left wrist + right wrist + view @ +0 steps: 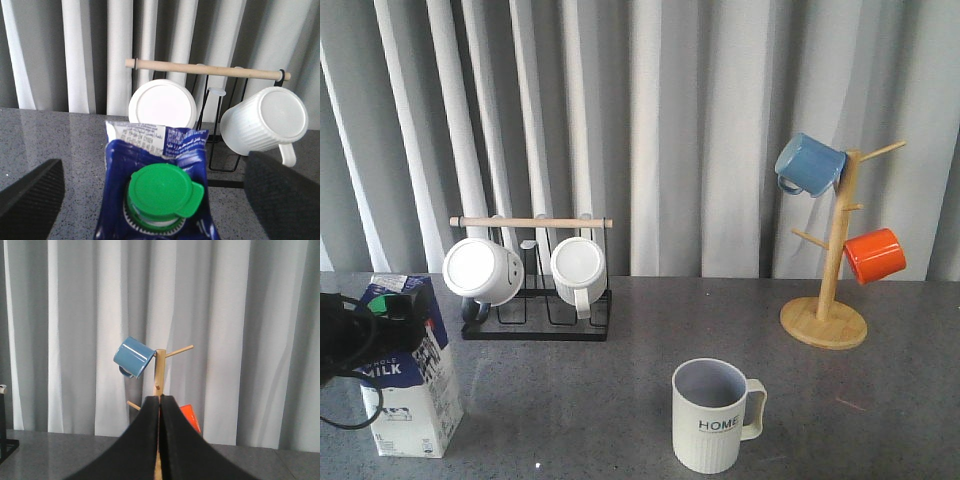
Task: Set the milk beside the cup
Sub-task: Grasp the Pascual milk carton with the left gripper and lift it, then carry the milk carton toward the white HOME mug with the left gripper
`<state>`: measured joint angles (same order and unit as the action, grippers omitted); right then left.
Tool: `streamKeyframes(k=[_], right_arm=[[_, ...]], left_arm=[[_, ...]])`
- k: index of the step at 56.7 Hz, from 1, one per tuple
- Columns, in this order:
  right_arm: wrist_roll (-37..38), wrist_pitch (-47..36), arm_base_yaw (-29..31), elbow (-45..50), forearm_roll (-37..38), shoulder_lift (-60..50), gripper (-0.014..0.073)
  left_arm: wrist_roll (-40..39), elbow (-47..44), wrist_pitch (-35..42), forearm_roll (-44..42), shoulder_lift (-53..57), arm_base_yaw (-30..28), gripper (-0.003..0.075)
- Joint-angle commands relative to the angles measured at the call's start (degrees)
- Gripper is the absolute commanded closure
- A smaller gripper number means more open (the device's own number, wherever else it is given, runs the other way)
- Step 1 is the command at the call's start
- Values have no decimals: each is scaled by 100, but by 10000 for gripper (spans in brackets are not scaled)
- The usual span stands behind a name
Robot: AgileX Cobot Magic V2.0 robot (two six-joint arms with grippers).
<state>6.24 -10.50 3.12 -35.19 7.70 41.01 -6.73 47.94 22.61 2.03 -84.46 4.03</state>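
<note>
At front-left of grey worktop stands the blue-and-white gable-top milk carton, green cap up, w/ left gripper fingers spread either side, not touching. Ribbed pale "HOME" cup sits well apart, front-centre. Right gripper fingers pressed together, holding nothing.

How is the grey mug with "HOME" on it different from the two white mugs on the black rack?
The HOME mug stands upright on the table, mouth up; the two white mugs hang tipped on the black rack, bottoms toward the camera. The HOME mug carries dark lettering; no lettering shows on the white mugs. It stands alone near the front, while they sit further back on the left. All three are pale and have handles.
</note>
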Motion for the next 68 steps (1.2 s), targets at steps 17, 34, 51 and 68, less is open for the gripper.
streamKeyframes(k=[17,34,51,68], right_arm=[[-13,-380,40,-144,29,-17,602],[-13,-380,40,-144,29,-17,602],[-13,-380,40,-144,29,-17,602],[-13,-380,40,-144,29,-17,602]], left_arm=[[-503,199,1079,-458,-554,11,234],[-1100,199,1629,-657,-535,11,729],[-1684,141,3174,-2375,-383,11,728],[-1694,141,3487,-2835,-191,11,727]])
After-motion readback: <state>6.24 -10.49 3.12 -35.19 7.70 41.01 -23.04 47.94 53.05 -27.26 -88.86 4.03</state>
